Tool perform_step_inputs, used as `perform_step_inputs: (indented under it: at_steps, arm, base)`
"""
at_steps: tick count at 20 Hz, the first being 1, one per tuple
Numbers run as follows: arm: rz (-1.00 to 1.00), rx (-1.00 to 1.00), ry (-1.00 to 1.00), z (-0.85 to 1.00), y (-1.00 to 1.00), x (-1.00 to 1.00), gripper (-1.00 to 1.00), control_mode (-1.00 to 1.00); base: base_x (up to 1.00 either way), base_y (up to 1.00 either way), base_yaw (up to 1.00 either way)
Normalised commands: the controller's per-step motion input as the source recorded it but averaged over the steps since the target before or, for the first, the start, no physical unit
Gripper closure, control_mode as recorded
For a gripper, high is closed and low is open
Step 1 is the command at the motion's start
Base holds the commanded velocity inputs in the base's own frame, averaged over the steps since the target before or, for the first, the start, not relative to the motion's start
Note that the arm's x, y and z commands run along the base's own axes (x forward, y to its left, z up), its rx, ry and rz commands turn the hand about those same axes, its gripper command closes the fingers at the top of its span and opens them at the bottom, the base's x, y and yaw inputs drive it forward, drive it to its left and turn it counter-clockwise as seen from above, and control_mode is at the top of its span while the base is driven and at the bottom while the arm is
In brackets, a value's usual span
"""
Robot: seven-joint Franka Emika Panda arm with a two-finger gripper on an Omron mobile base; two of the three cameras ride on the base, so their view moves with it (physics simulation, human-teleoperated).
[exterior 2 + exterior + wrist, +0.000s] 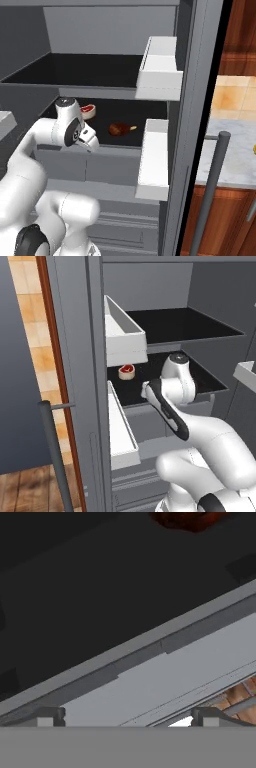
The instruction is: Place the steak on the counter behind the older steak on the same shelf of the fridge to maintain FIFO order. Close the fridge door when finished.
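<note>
The steak [127, 371] [88, 109], a bright red puck with a cream rim, lies toward the back of the lower black shelf [212, 385] [147, 111] in the open fridge [107, 32]. The older steak [119, 129] [192, 519], a dark reddish-brown lump, lies nearer the shelf's front edge and apart from it. My gripper [127, 717] [93, 145] hovers over that front edge, open, with nothing between its fingertips [49, 715]. In the left base view my arm covers the older steak.
White door bins [122, 331] [160, 65] flank the shelves on both open doors. A long grey bar handle [55, 456] [210, 190] stands on each door. The marbled counter [232, 150] lies past the right door. Grey drawers [100, 167] sit below the shelf.
</note>
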Motion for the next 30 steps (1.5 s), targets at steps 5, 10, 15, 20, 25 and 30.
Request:
perform_step_inputs:
  at_steps: [5,10,15,20,25,30]
  arm:
    - [0.10,0.00,0.23,-0.39,-0.33,-0.06,-1.00,1.00]
    - [0.00,0.00,0.00,0.00,0.00,0.00,-1.00,1.00]
    - [0.00,0.00,0.00,0.00,0.00,0.00,-1.00,1.00]
    - [0.00,0.00,0.00,0.00,0.00,0.00,-1.00,1.00]
    - [0.00,0.00,0.00,0.00,0.00,0.00,-1.00,1.00]
    - [0.00,0.00,0.00,0.00,0.00,0.00,-1.00,1.00]
  base:
    - [-0.08,-0.06,0.03]
    - [-0.66,-0.07,0.11]
    - [-0.80,-0.20,0.05]
    - [-0.67,-0.17,0.01]
    - [-0.28,-0.50,0.07]
    - [-0.68,-0.42,-0.02]
